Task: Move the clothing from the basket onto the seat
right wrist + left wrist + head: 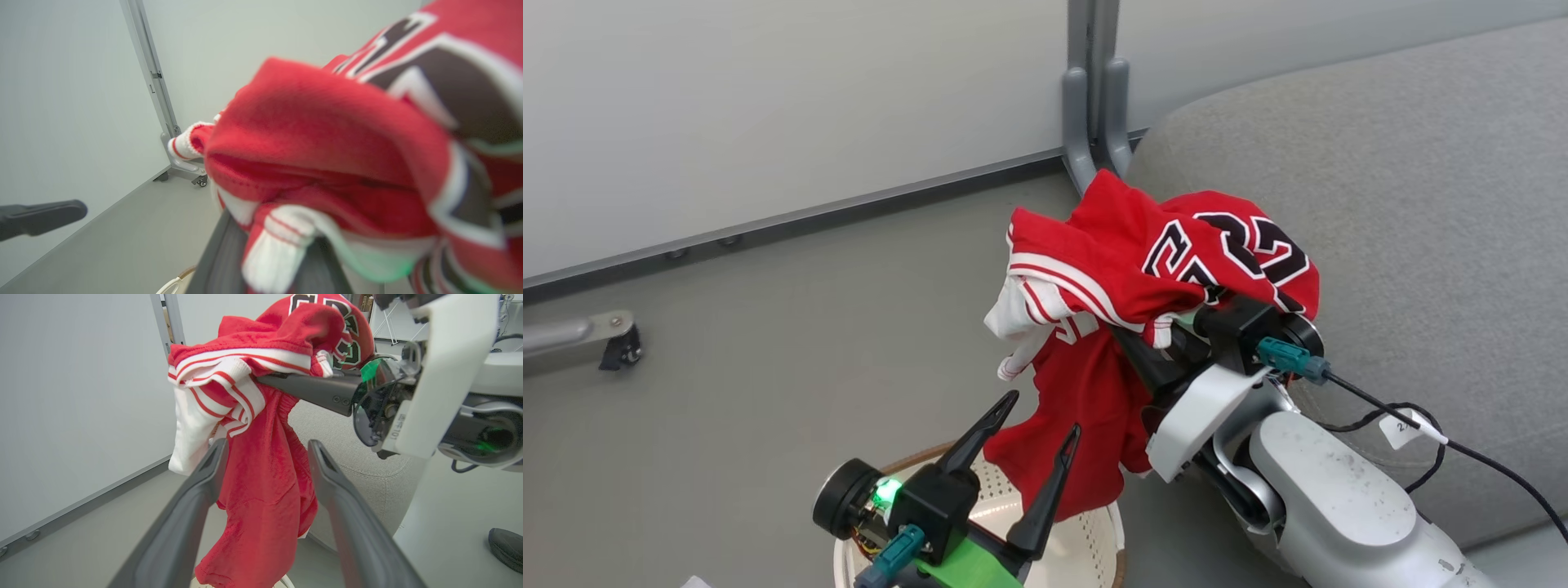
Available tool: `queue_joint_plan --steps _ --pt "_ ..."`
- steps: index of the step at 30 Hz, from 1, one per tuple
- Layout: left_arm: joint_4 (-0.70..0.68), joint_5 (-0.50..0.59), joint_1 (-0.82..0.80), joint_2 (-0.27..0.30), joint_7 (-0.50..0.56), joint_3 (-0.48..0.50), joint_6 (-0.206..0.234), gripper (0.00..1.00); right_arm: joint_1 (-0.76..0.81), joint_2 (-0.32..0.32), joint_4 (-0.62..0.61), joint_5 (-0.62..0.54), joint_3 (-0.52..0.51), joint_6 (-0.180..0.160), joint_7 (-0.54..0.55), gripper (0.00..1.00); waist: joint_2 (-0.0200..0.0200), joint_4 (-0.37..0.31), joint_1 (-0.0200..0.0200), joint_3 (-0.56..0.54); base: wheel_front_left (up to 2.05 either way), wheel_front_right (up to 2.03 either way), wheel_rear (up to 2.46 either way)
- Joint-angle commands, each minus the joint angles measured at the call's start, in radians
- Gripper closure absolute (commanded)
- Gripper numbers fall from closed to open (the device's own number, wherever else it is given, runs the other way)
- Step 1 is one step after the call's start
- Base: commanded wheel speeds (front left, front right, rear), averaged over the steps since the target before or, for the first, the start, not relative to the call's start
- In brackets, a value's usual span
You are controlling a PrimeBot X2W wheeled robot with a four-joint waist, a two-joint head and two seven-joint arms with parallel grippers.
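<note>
The right gripper (pixel 278 381) is grasping the jersey (pixel 1119 253). Its fingers are clamping a bunch of cloth near the striped trim, so the rest is draping over them and hanging below (the tips themselves are buried in the folds). It is holding the garment high, I judge, so that the hem is lifting free of the basket (pixel 1094 535) before the carry to the seat (pixel 1380 204), which is lying just beside those fingers. The left gripper (pixel 1045 412) is hovering released, fingers spread wide, with the hanging hem just beyond its tips; it is probably standing by to steady the cloth. The basket is sitting beneath the left fingers, and the part showing is holding no other garment. Whether the hem is touching it I cannot tell.
</note>
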Motion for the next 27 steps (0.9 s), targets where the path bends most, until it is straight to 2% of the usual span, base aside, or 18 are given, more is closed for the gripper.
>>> queue_joint_plan --steps 1,8,13,22,27 --pt "-0.002 0.000 -0.018 0.003 0.000 -0.001 -0.003 0.00 -0.006 -0.003 -0.002 -0.004 -0.012 0.000 -0.006 1.00 0.0000 -0.122 0.0000 0.029 0.00 0.00 0.00" --pt "-0.007 0.009 -0.042 0.008 0.007 -0.001 0.001 0.00 -0.004 -0.012 -0.010 -0.009 -0.065 0.000 -0.013 1.00 0.0000 -0.265 0.0000 0.065 0.00 0.00 0.00" --pt "-0.010 0.016 -0.061 0.011 0.018 -0.015 -0.009 0.00 0.001 -0.014 -0.010 -0.018 -0.099 0.000 -0.021 1.00 0.0000 -0.327 0.0000 0.091 0.00 0.00 0.00" --pt "-0.027 0.041 -0.117 0.019 0.047 -0.032 -0.022 0.00 -0.046 -0.021 -0.004 -0.050 -0.223 0.000 -0.039 1.00 0.0000 -0.345 0.0000 0.181 0.00 0.00 0.00" --pt "-0.049 0.063 -0.164 0.031 0.066 -0.046 -0.041 0.00 -0.123 -0.046 0.029 -0.053 -0.323 0.000 -0.051 1.00 0.0000 -0.308 0.0000 0.261 0.00 0.00 0.00"
